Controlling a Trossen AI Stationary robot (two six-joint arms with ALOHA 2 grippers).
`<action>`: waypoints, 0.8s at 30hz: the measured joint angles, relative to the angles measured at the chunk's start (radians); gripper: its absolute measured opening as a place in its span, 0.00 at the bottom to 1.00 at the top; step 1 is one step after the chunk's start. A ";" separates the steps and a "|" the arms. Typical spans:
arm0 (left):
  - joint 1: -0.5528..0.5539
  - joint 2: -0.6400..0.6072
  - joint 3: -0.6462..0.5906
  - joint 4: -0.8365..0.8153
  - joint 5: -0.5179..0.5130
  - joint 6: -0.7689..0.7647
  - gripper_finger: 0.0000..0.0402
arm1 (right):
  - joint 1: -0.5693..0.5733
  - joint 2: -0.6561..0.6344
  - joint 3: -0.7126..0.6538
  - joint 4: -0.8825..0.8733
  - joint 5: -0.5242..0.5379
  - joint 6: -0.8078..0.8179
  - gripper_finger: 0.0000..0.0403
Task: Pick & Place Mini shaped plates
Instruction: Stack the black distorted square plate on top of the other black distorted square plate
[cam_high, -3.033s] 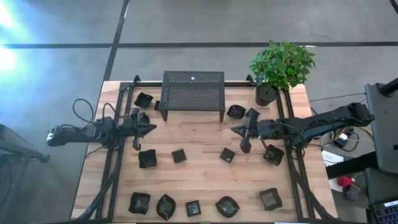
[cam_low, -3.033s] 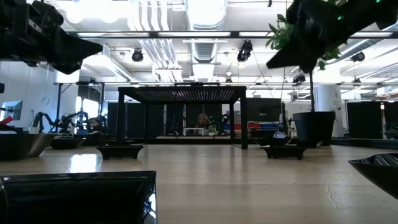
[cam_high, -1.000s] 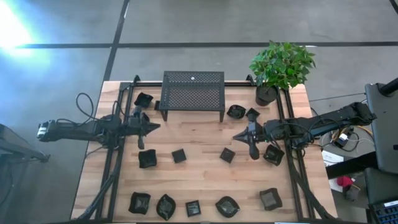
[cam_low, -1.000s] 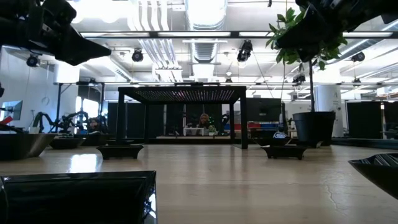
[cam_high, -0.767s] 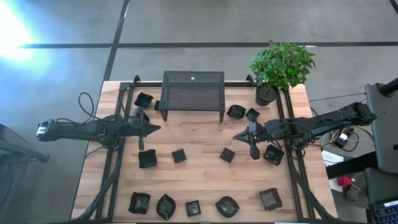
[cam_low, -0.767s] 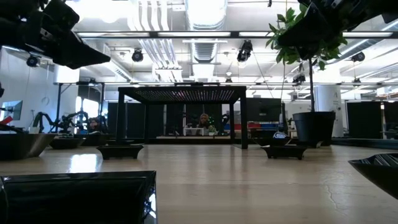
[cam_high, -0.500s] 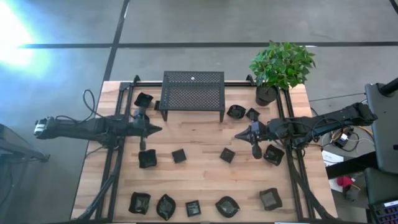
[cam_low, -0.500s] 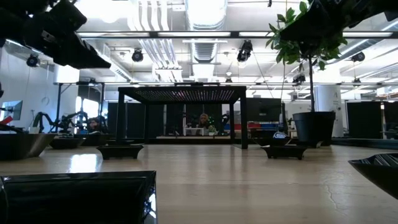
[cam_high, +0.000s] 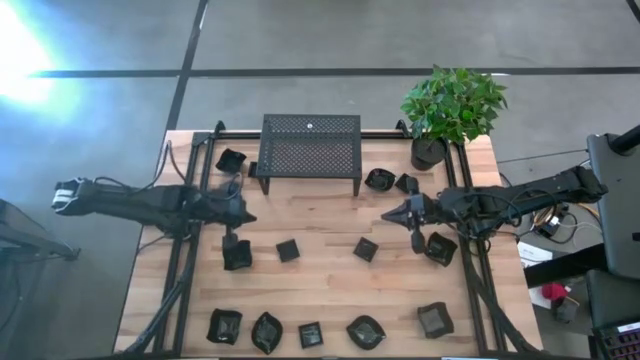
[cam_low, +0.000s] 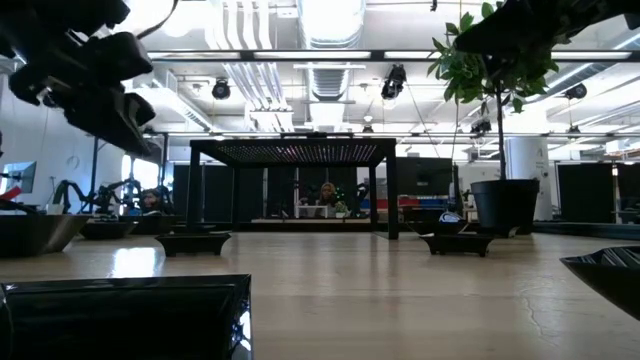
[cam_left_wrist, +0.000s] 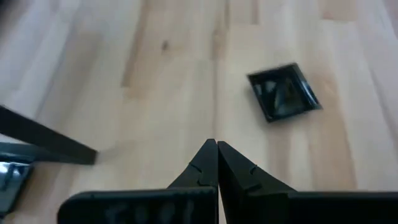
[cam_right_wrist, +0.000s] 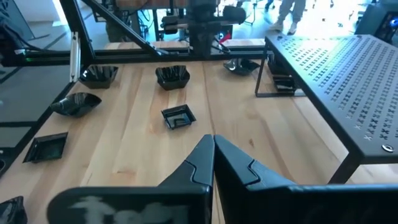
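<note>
Mini shaped plates (cam_high: 288, 250), glossy black, dot pale planked table (cam_high: 320, 280).

Table count from above: plates, stand, plant, arms.
At least thirteen mini shaped plates (cam_high: 288, 250) show clearly on one wooden table (cam_high: 320, 215), five of them in the front row; one black mesh stand (cam_high: 310, 145); one potted plant (cam_high: 452, 105); two dark arms, left arm (cam_high: 150, 203) and right arm (cam_high: 500, 202).

stand (cam_low: 290, 152): mid-worktop, far | plant pot (cam_low: 499, 207): right of stand | mini shaped plates (cam_low: 190, 241): flanking stand, one nearest camera | worktop (cam_low: 400, 290): wooden
</note>
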 joint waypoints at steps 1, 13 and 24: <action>-0.009 0.004 0.004 0.003 0.008 -0.001 0.00 | 0.000 -0.001 0.000 0.000 0.000 0.000 0.02; -0.063 0.033 0.011 0.009 0.058 -0.004 0.00 | 0.000 -0.001 0.000 0.000 0.000 -0.007 0.02; -0.119 0.089 0.045 0.001 0.104 0.001 0.00 | 0.000 -0.001 0.000 0.000 0.000 -0.018 0.02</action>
